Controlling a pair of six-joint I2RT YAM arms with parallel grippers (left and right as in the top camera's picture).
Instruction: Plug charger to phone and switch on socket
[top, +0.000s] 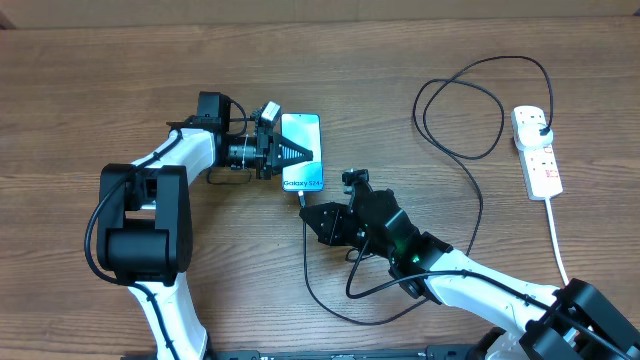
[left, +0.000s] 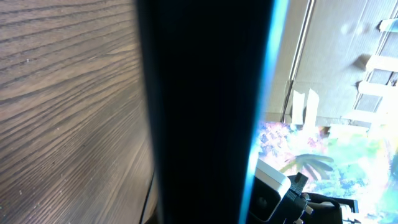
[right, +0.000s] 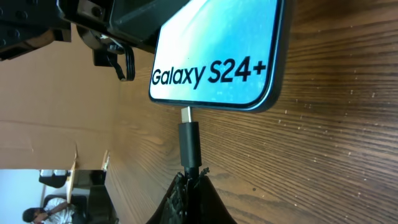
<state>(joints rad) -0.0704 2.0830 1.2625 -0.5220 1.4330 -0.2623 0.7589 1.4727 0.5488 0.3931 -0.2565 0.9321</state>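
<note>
The phone (top: 301, 150) is held above the wooden table with its cyan screen lit, "Galaxy S24+" at its near end. My left gripper (top: 291, 153) is shut on the phone from the left. In the left wrist view the phone (left: 205, 112) fills the middle as a dark band with a cyan edge. My right gripper (top: 305, 204) is shut on the charger's connector (right: 189, 143), whose metal tip sits at the port in the phone's (right: 214, 50) bottom edge, not yet in. The charger cable (top: 470, 215) loops to its white plug (top: 541, 124) in the white socket (top: 540, 160).
The socket's thick white cord (top: 557, 238) runs toward the front right. The charger cable makes a wide loop (top: 460, 110) at the back right and another (top: 325, 295) under my right arm. My right arm's wrist camera (left: 268, 198) shows beyond the phone.
</note>
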